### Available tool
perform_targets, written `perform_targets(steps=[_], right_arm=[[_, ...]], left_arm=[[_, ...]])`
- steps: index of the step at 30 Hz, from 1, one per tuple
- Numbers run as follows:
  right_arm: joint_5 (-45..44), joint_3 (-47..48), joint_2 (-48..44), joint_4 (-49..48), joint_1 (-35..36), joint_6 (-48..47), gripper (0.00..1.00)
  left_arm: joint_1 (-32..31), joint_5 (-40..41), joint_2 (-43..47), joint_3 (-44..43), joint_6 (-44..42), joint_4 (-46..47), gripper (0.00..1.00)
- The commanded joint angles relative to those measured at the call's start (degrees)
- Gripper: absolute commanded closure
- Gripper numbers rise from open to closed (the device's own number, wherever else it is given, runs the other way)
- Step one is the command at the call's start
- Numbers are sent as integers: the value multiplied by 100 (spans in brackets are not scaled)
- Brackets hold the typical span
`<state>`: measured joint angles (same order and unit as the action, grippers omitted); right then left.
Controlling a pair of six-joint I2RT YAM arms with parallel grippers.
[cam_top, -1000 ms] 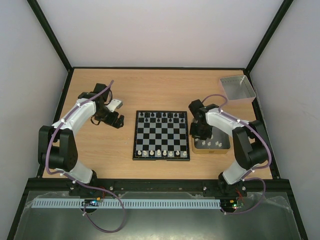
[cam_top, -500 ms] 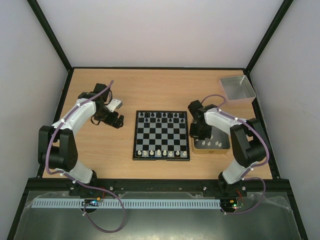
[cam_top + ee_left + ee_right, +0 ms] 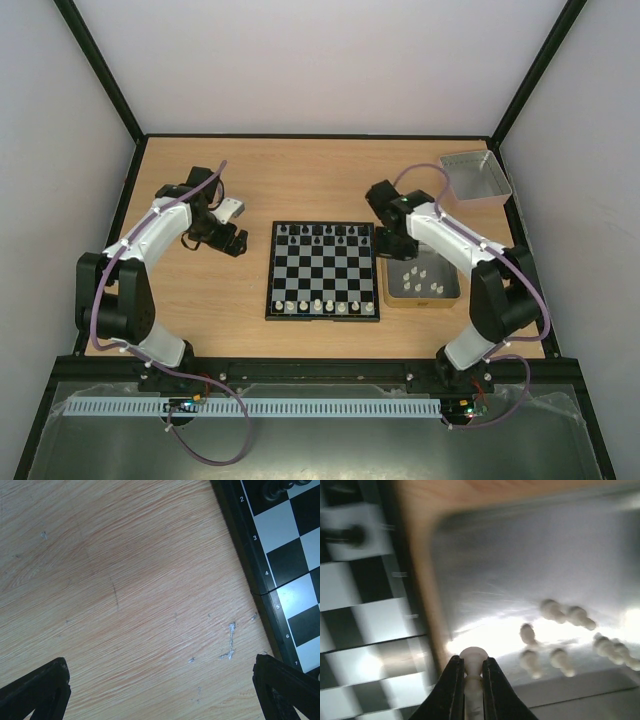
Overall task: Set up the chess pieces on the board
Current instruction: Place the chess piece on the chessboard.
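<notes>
The chessboard [image 3: 322,271] lies at the table's middle, with several black pieces [image 3: 319,232] on its far row and several cream-white pieces [image 3: 318,305] on its near row. My right gripper [image 3: 392,240] is shut on a cream-white piece [image 3: 473,660], held above the tan-rimmed tray's [image 3: 448,298] left rim, beside the board's right edge [image 3: 360,615]. Several cream-white pieces [image 3: 555,630] lie loose in the tray. My left gripper [image 3: 228,240] is open and empty over bare wood left of the board; its fingertips [image 3: 40,687] frame bare wood beside the board's left rim [image 3: 250,565].
A clear grey square bin [image 3: 475,176] stands at the back right corner. Black frame posts and white walls enclose the wooden table [image 3: 320,170].
My right gripper has risen from the tray and moved toward the far side, carrying a cream-white piece. The left arm has not moved.
</notes>
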<state>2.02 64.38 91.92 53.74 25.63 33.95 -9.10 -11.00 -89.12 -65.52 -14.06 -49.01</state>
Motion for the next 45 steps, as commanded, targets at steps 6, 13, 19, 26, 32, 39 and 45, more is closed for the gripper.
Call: perform_targets(steps=[6,13,19,26,32,39,45], right_arm=[[87,2091,352,1062,1911,742,94],[398,3105,1432,1025,2828,708,94],[910,3198,2007,768,3036,426,94],[1022,3708,2523,934,3241,77,94],[1131,4083,2941,1054,3448,-49,94],[1093,4132,3224,934,3519,-35,94],[1116,4056,3331,809,3524,-12,93]], left_arm=[[207,-408,9,-75,141,-121,1],[1133,-708,-289,-324,298,-75,1],[1919,-970,-197,-236,473,120,1],[2375,-1375,-196,-157,447,92,1],[2488,-1562,-146,-94,457,103,1],[2629,-1700,-99,-34,444,135,1],[2659,-1750,-101,-25,435,145,1]])
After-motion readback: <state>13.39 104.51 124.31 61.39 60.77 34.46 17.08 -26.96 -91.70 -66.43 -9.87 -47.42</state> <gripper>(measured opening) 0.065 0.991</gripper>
